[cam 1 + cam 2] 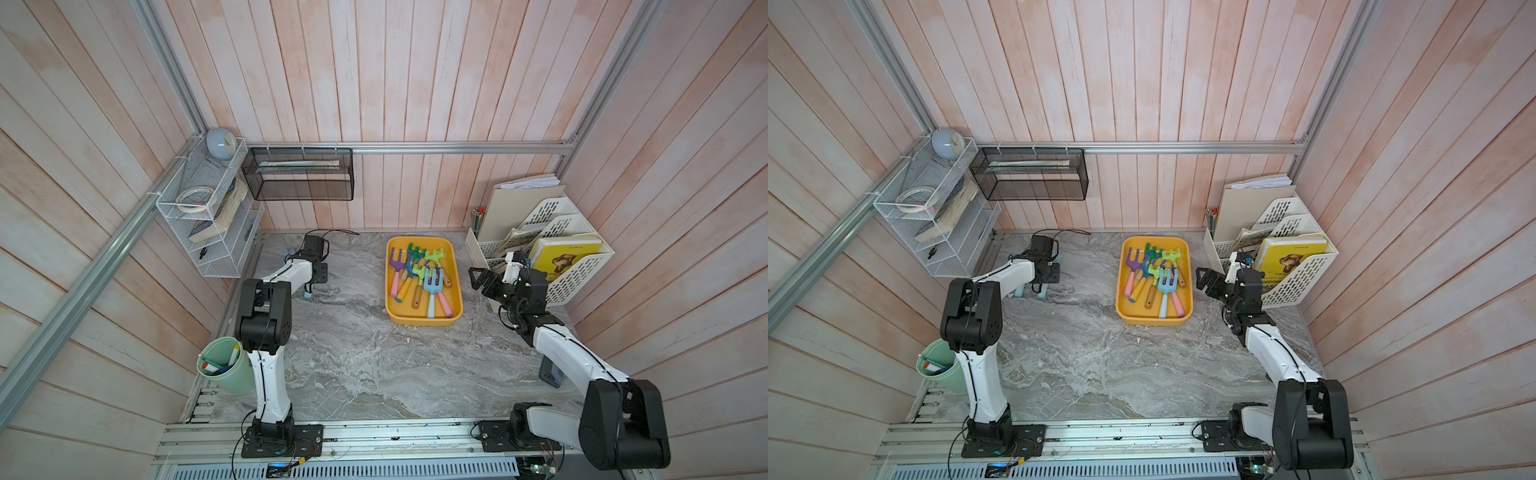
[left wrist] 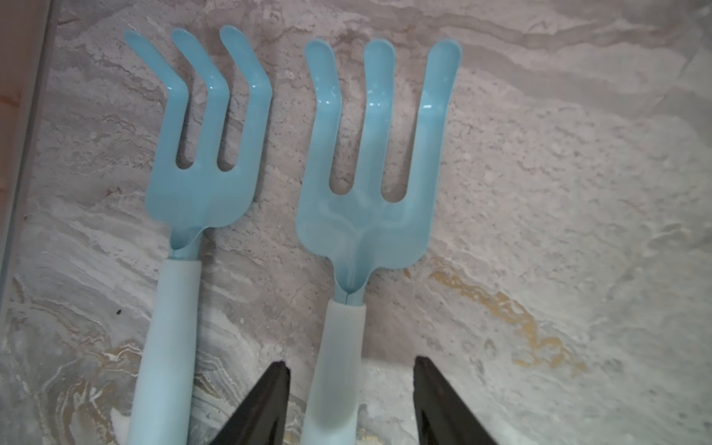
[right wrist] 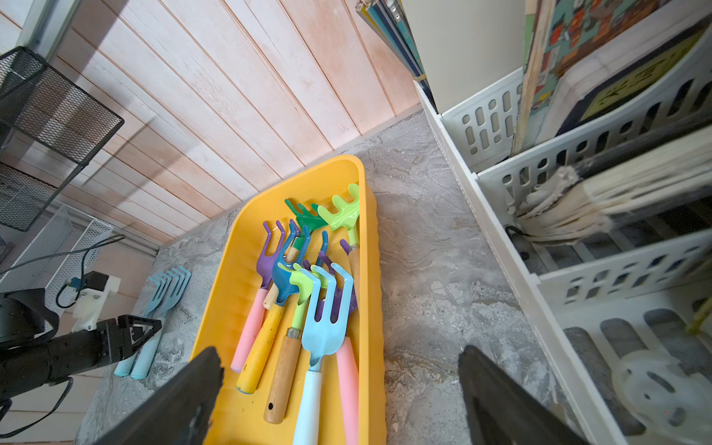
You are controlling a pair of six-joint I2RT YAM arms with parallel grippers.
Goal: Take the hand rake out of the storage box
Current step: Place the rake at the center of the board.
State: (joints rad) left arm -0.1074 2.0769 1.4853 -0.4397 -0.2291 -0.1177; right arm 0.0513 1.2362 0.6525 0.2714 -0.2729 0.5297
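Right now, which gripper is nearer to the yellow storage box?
Right. The right gripper hovers close beside the storage box, on its right side. The left gripper is across the table, well apart from the box, over two pale blue rakes lying on the table.

Bright, even light; wrist views perhaps slightly soft.
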